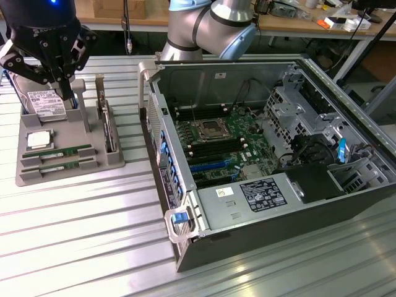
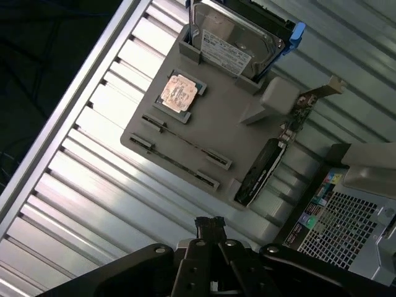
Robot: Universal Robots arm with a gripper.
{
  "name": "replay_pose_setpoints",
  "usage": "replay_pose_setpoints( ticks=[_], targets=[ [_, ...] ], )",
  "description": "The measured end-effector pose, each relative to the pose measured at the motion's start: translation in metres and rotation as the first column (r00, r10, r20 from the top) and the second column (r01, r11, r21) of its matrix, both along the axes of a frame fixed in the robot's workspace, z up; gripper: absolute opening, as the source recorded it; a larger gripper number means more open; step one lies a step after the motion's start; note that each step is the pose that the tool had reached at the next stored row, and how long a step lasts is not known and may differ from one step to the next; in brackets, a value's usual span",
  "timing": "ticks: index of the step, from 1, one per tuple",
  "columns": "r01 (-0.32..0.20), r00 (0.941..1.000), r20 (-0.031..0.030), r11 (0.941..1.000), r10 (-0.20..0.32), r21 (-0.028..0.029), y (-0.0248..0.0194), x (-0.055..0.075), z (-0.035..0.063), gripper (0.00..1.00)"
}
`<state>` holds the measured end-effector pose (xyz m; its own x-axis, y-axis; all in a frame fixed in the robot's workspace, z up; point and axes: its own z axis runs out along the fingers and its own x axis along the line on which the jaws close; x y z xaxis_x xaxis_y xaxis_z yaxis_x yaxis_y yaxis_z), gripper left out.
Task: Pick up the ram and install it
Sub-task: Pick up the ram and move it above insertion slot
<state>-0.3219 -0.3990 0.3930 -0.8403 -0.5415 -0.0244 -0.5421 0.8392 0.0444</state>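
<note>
We're seeing the gripper (image 1: 64, 91) hovering over the gray tray (image 1: 68, 174) at the exterior view's left, fingers (image 2: 203, 226) clenched empty; ram (image 1: 60, 151) lying in the tray's near slots, hard drive (image 1: 44, 102) standing behind.

The premises present as a robotics laboratory or electronics workshop. A ribbed aluminium-profile table (image 1: 74, 247) carries an opened black tower computer case (image 1: 247, 241) with its green motherboard (image 1: 250, 139) exposed, beside a grey moulded fixture tray (image 1: 114, 162) of loose components. A silver-and-blue jointed robot arm (image 1: 210, 28) stands behind it, before a cluttered wooden workbench (image 1: 291, 23) with hanging black cables (image 1: 127, 25).
</note>
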Motion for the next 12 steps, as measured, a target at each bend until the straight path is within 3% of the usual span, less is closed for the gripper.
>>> replay_pose_setpoints(
  ticks=[9,12],
  targets=[
    [-0.08,0.9968,0.0,0.9968,0.08,0.0,0.0,0.0,0.0,0.11],
    [-0.12,0.9928,0.0,0.9928,0.12,0.0,0.0,0.0,0.0,0.11]
  ],
)
